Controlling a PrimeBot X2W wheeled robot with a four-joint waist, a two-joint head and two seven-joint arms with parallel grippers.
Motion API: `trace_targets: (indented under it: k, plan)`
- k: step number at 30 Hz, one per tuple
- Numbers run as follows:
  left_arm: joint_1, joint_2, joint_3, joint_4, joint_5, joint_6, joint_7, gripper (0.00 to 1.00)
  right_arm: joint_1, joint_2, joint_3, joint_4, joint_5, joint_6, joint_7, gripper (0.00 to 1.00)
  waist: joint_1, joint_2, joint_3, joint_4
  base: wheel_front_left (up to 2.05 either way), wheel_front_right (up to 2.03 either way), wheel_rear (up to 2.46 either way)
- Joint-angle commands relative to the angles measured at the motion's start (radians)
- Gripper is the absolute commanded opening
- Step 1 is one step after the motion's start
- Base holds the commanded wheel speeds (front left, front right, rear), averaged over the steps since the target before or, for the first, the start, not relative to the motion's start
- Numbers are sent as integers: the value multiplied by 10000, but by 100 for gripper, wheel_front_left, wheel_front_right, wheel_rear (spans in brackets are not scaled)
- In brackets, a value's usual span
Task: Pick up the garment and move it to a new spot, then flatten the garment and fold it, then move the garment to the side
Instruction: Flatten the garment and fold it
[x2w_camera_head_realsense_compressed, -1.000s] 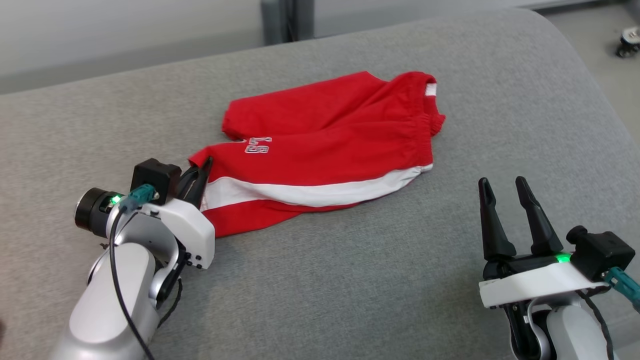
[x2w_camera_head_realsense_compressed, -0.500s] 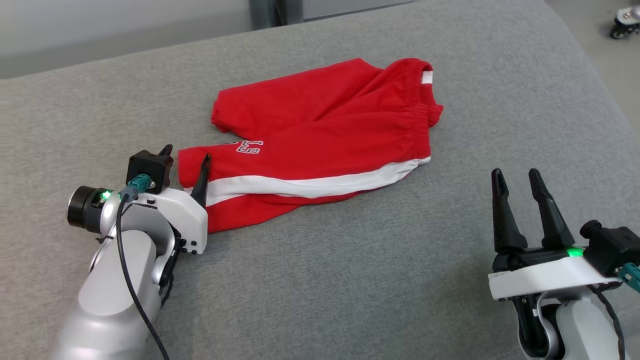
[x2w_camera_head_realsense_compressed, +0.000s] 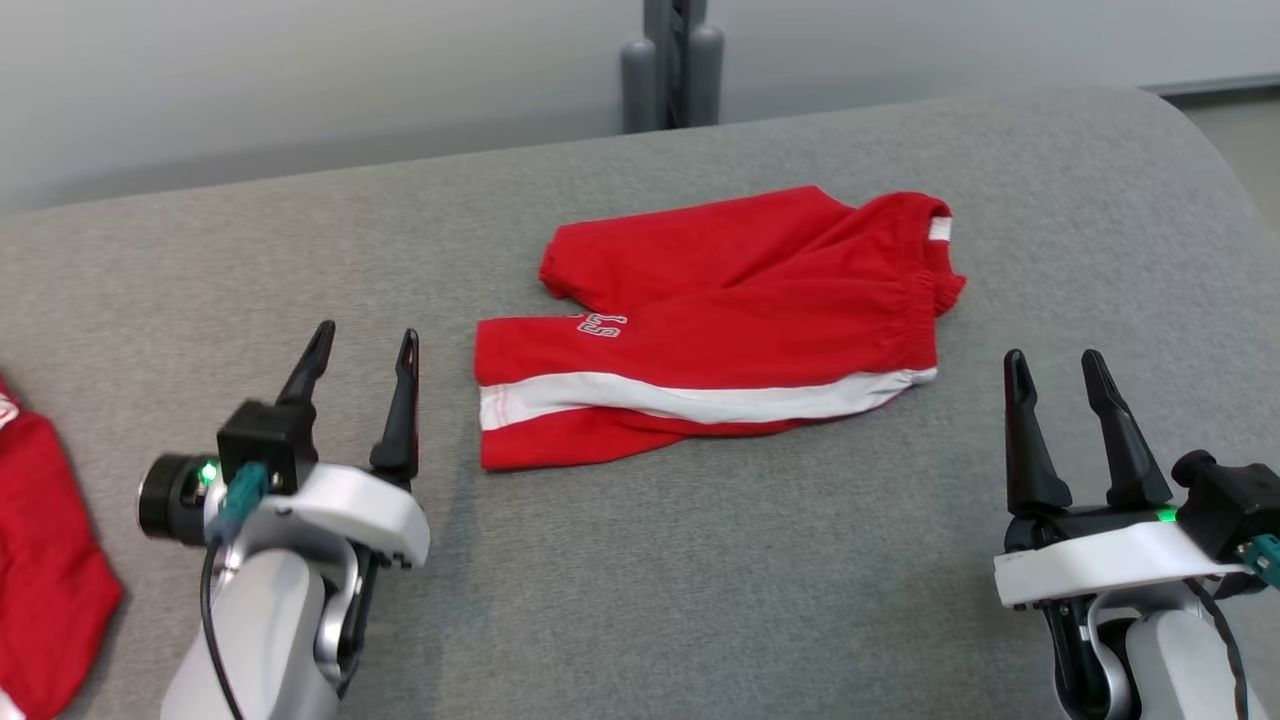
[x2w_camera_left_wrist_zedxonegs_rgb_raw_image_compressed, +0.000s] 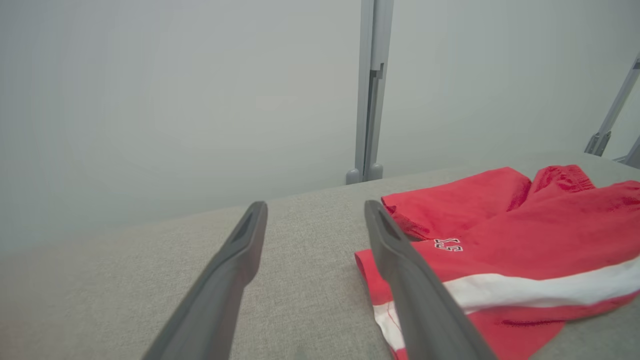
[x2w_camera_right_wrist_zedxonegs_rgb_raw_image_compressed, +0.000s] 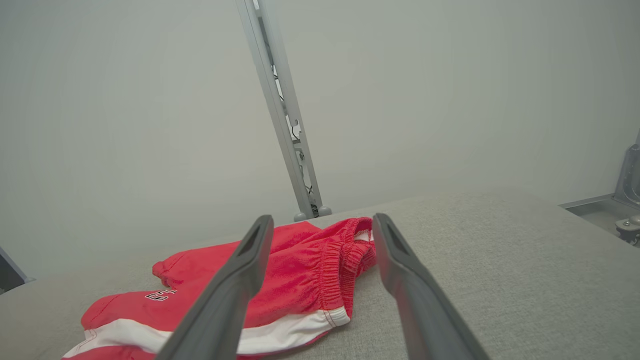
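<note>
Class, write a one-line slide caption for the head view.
Red shorts lie on the grey surface, the left gripper and right gripper open on either side.

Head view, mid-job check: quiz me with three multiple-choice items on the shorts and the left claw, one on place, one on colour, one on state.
1. Relative to the left claw, the shorts lie:
A. between its fingers
B. to its right, apart from it
C. under it, touching
2. The stripe along the shorts is:
A. blue
B. white
C. black
3. The left claw is:
A. shut on cloth
B. shut, empty
C. open, empty

Answers:
1 B: bare grey cushion shows between claw and shorts.
2 B: a white band crosses the red cloth.
3 C: its fingers stand apart with nothing between them.
</note>
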Motion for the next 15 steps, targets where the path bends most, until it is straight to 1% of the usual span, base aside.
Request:
trace_targets:
  k: [1, 2, 5, 8, 12, 15]
  plan:
    - [586, -41, 180, -720, 33, 130, -47, 100, 170, -66, -50, 123, -115, 5, -11, 100, 0, 0, -298, 350, 0, 0, 0]
    - [586, -41, 180, -720, 33, 130, -47, 100, 170, -66, -50, 123, -115, 5, -11, 100, 0, 0, -298, 350, 0, 0, 0]
    - [1413, -163, 380, -1428, 16, 210, -44, 100, 187, -71, -28, 195, -153, 5, -11, 100, 0, 0, -385, 488, 0, 0, 0]
    - [1772, -265, 457, -1764, 98, 212, -46, 100, 179, -73, 29, 265, -176, 5, -11, 100, 0, 0, -419, 516, 0, 0, 0]
    - [1902, -415, 459, -1770, 76, 87, -48, 100, 129, -85, 130, 308, -162, 5, -11, 100, 0, 0, -397, 452, 0, 0, 0]
    - [1741, -436, 343, -1413, -55, -96, 142, 100, 94, -101, 164, 306, -130, 5, -11, 100, 0, 0, -308, 328, 0, 0, 0]
